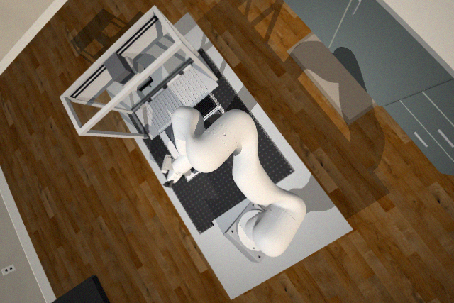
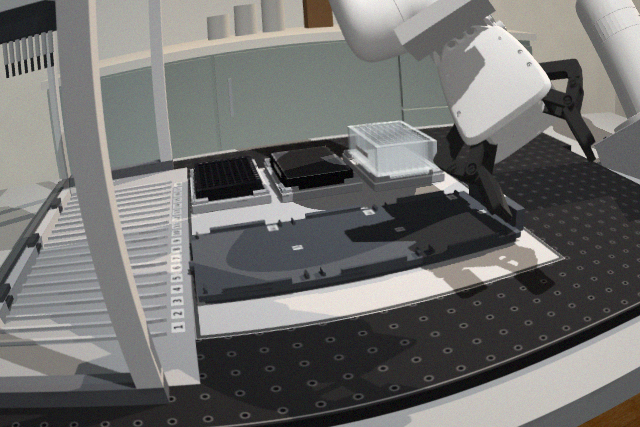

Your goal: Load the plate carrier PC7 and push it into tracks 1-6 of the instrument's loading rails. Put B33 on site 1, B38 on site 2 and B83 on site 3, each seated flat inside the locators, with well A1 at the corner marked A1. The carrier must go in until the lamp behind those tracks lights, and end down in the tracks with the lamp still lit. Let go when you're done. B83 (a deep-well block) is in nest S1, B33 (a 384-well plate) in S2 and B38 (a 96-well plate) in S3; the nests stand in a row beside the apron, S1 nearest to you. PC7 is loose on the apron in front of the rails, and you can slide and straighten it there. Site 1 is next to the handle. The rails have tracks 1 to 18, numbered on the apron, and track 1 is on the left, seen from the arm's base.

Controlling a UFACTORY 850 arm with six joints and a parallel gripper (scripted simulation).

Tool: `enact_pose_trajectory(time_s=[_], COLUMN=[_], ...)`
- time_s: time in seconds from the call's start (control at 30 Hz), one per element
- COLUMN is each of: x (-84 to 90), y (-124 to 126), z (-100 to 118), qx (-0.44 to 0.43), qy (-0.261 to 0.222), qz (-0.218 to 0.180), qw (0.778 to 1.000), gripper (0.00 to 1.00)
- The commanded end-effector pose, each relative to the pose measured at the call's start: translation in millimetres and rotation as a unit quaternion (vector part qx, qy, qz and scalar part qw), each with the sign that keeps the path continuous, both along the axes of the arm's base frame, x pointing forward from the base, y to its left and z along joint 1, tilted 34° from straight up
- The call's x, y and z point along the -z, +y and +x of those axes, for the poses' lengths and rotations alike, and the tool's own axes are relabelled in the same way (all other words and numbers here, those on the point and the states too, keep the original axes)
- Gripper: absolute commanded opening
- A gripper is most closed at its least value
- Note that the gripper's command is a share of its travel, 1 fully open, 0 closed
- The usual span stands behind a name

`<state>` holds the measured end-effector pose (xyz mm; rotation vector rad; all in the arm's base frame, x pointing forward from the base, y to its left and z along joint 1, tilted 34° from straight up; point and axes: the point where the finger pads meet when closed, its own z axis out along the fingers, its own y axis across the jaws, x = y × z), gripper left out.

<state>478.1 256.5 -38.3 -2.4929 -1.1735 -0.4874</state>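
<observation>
End effector (image 2: 537, 164): right of frame, fingers spread fully wide, holding nothing, one fingertip (image 2: 498, 200) down at the carrier's right end.
Carrier PC7 (image 2: 310, 246): centre frame, unloaded, loose on the pale apron (image 2: 361, 293).
Plates: the clear block (image 2: 391, 147) and two dark plates (image 2: 310, 165) sit in the nests behind.
Rails (image 2: 56, 277): lower left.

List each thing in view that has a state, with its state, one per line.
Gripper: open wide, holding nothing, one finger down at the carrier's handle end.
Carrier PC7: on the apron, all three sites bare, outside the rails.
Deep-well block B83: in its nest.
B33: in its nest.
B38: in its nest.
Rails: no carrier in them.
</observation>
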Motion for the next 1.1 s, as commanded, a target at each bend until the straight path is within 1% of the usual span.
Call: enact_pose_trajectory(time_s=[0.0,0.53,0.6,0.67,0.7,0.8,0.87,1.0,1.07], x=[-0.6,-0.6,-8.3,-16.1,-17.1,-28.3,-32.4,-46.5,-46.7], y=[1,1,5,8,9,13,14,15,15], z=[1,1,-4,-9,-10,-19,-23,-37,-37], qx=[0.0,0.0,-0.027,-0.031,-0.031,-0.06,-0.062,-0.093,-0.093], qy=[-0.001,-0.001,0.012,0.014,0.014,0.031,0.032,0.051,0.051], qz=[0.0,0.0,0.015,0.017,0.017,0.027,0.027,0.032,0.032], qw=[1.0,1.0,0.999,0.999,0.999,0.997,0.997,0.994,0.994], gripper=[1.0,1.0,1.0,1.0,1.0,1.0,1.0,1.0,1.0])
